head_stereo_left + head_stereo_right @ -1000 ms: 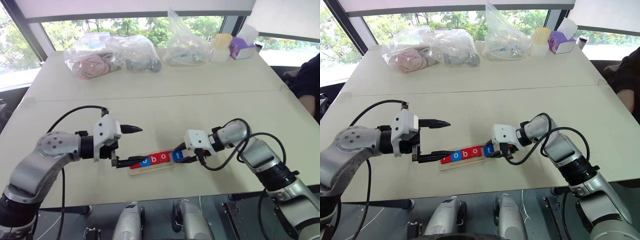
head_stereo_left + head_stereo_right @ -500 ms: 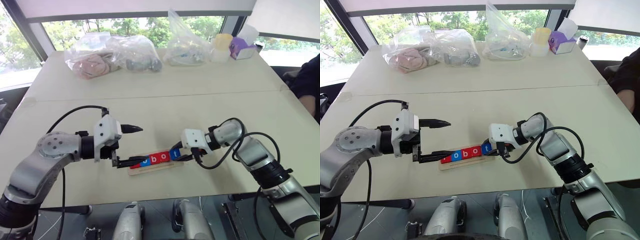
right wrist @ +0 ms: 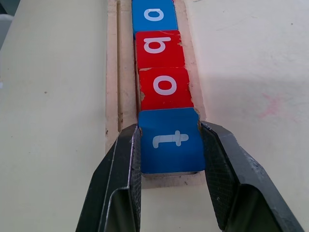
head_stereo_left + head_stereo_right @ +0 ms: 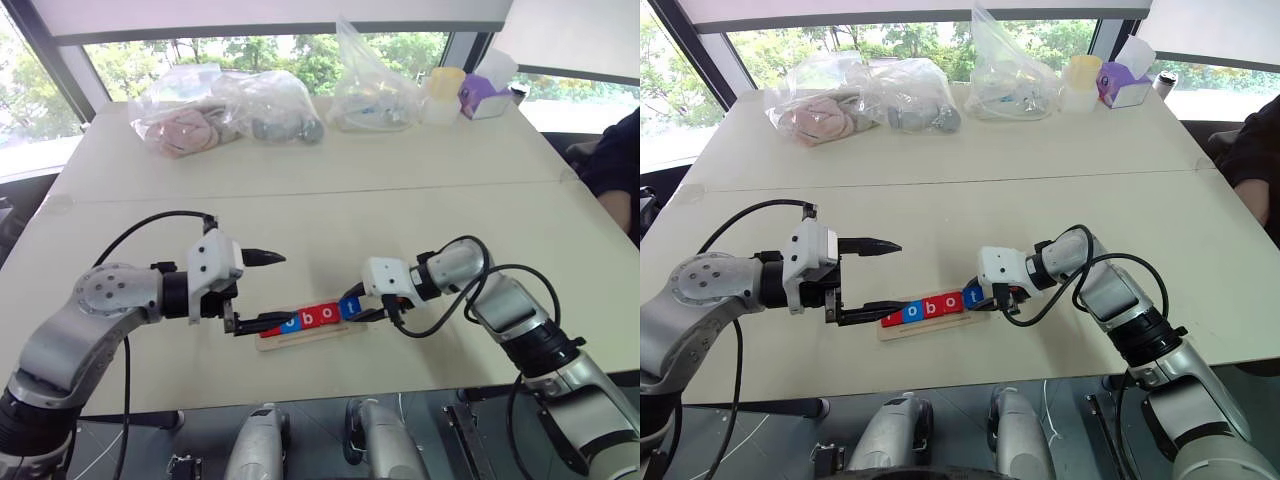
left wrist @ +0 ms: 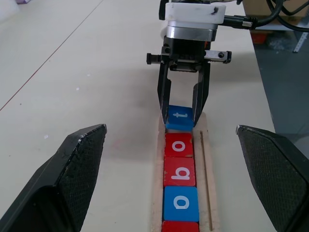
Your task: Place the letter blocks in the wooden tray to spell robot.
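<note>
Right end effector (image 3: pixel 169 193) grips blue t block (image 3: pixel 170 140); left end effector (image 4: pixel 262 290) wide.

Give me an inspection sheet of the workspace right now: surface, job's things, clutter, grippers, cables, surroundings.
Surface: pale table, seam running across it.
Job's things: wooden tray near the front edge; letter blocks in its slot in a row, blue t block at the end nearest the right arm.
Clutter: plastic bags, yellow cup, purple tissue box at the far edge.
Grippers: left gripper open at the tray's other end, holding nothing; right gripper shut on the t block.
Cables: black cables looping off both wrists.
Surroundings: windows behind; person's sleeve at the right.
</note>
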Tool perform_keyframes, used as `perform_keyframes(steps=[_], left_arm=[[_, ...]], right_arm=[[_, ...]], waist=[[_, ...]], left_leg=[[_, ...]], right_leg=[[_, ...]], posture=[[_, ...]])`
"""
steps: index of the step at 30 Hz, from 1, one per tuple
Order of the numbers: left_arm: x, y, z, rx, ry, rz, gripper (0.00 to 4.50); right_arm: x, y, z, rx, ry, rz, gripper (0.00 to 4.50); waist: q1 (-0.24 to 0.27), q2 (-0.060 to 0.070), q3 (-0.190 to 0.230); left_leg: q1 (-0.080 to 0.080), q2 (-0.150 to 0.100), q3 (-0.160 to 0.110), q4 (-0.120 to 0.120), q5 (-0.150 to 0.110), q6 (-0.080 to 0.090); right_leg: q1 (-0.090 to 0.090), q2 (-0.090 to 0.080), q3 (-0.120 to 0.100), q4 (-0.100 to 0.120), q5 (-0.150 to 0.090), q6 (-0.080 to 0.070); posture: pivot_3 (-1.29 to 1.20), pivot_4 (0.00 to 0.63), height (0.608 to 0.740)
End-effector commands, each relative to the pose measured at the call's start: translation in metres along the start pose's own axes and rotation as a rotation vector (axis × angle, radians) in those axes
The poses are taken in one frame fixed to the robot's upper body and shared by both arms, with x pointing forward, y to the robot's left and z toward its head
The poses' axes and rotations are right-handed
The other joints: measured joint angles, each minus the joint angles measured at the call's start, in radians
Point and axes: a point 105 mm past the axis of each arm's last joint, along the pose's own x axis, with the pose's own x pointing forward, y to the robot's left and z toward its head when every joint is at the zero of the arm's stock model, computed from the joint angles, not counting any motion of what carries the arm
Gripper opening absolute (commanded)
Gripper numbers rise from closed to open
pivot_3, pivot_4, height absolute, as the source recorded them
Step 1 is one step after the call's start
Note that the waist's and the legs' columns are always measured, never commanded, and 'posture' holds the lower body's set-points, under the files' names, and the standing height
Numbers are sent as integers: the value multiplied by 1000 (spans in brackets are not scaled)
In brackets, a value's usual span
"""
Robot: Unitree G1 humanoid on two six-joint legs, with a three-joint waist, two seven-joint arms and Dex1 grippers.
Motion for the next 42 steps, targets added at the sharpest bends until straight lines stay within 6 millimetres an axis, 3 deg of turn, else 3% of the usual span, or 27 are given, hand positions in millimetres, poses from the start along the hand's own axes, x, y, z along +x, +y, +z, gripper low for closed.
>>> perform_keyframes(steps=[1,14,20,21,27,31,37,42], left_arm=[[-2,-2,9,33,-23,-6,4500],[-1,-2,8,29,-24,-8,4500],[-1,-2,8,30,-25,-6,4500],[-1,-2,8,30,-25,-6,4500],[-2,-2,8,30,-22,-4,4500],[-1,-2,8,29,-24,-5,4500],[-1,-2,7,20,-23,1,4500],[-6,-6,0,-14,13,9,4500]], right_arm=[[-3,-2,10,-37,-16,-7,1171],[-9,-3,20,-31,-30,-5,1171],[-8,-4,17,-33,-19,-12,4330],[-8,-4,16,-38,-17,-13,4430],[-13,-11,25,-48,-47,-48,4430],[-25,-33,32,-42,-76,-169,4430],[-49,-58,21,-4,-61,-370,4430],[-69,-35,5,82,-29,-371,4430]], waist=[[0,0,0],[0,0,0],[0,0,0],[0,0,0],[0,0,0],[-1,0,0],[1,0,0],[2,0,0]], left_leg=[[0,0,0,0,0,0],[0,0,0,0,0,0],[0,0,0,0,0,0],[0,0,0,0,0,0],[0,0,0,0,0,0],[0,0,0,0,0,0],[0,0,0,0,0,0],[0,0,0,0,0,0]], right_leg=[[0,0,0,0,0,0],[0,0,0,0,0,0],[0,0,0,0,0,0],[0,0,0,0,0,0],[0,0,0,0,0,0],[0,0,0,0,0,0],[0,0,0,0,2,-3],[0,0,0,0,2,-3]], posture=[[0,150,740],[0,150,740],[0,150,740],[0,150,740],[0,150,740],[0,150,740],[0,150,740],[0,150,740]])
